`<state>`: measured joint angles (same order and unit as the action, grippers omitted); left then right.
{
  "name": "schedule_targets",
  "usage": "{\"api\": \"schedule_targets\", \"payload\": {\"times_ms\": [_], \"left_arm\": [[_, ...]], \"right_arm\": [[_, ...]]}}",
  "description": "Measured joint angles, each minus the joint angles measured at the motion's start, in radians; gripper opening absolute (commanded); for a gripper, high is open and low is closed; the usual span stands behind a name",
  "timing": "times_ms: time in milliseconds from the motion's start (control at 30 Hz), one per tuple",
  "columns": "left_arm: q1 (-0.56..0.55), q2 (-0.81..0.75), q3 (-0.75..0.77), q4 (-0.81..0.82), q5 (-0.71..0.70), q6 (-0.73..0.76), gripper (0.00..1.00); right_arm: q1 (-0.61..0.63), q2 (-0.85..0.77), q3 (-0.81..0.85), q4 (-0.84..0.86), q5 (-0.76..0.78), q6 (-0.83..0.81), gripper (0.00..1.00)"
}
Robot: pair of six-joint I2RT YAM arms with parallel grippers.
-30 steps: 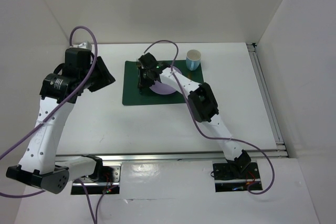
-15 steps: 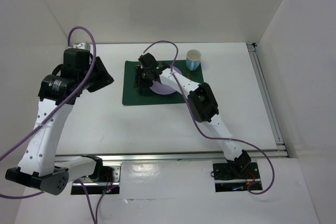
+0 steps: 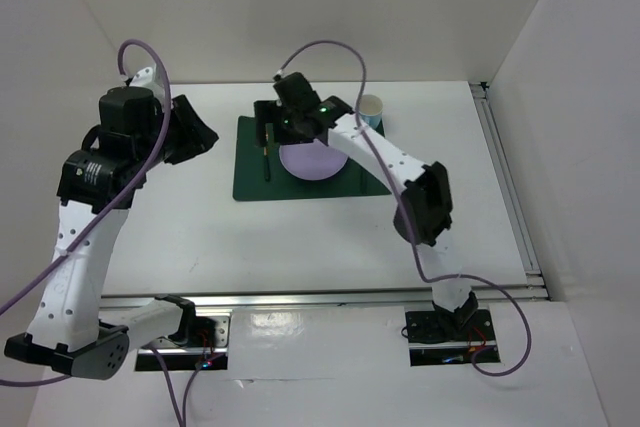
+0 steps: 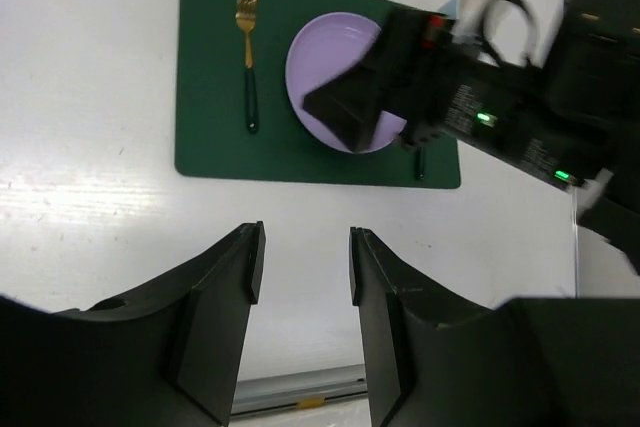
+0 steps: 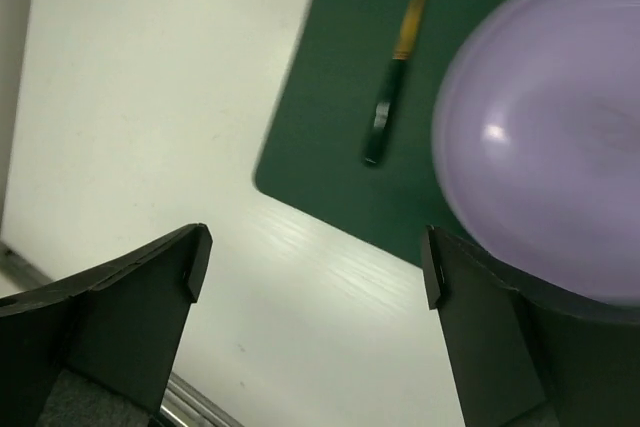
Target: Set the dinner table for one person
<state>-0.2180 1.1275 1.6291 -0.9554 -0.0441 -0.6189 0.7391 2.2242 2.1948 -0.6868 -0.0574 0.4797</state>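
On the white dinner table lies a dark green placemat with a lilac plate on it. A fork with gold tines and a dark handle lies loose on the mat left of the plate. My right gripper hangs above the mat's far left part, open wide and empty, with the fork beyond its fingertips. My left gripper hovers left of the mat, open and empty.
A pale blue cup stands behind the mat's far right corner, partly hidden by the right arm. A short dark handle end shows on the mat right of the plate. A metal rail edges the table's right side.
My right gripper has opened wide and lifted back from the mat's left side, and the fork now lies uncovered beside the plate. The left arm has risen slightly.
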Motion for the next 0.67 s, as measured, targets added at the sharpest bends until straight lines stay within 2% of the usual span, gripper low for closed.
{"api": "schedule_targets", "payload": {"times_ms": [167,300,533,667], "left_arm": [[0.001,0.009,-0.005,0.049,0.051,0.02,0.56],[0.001,0.023,-0.029,0.059,0.068,0.02,0.56],[0.001,0.061,-0.04,0.064,0.064,0.02,0.56],[0.001,0.061,-0.082,0.074,0.054,0.02,0.56]], "right_arm": [[-0.054,-0.314,-0.218,-0.119,0.287,-0.024,1.0],[-0.129,-0.499,-0.414,-0.232,0.431,0.018,1.0],[-0.158,-0.724,-0.787,-0.334,0.493,0.128,1.0],[-0.167,-0.867,-0.866,-0.355,0.499,0.174,1.0]]}}
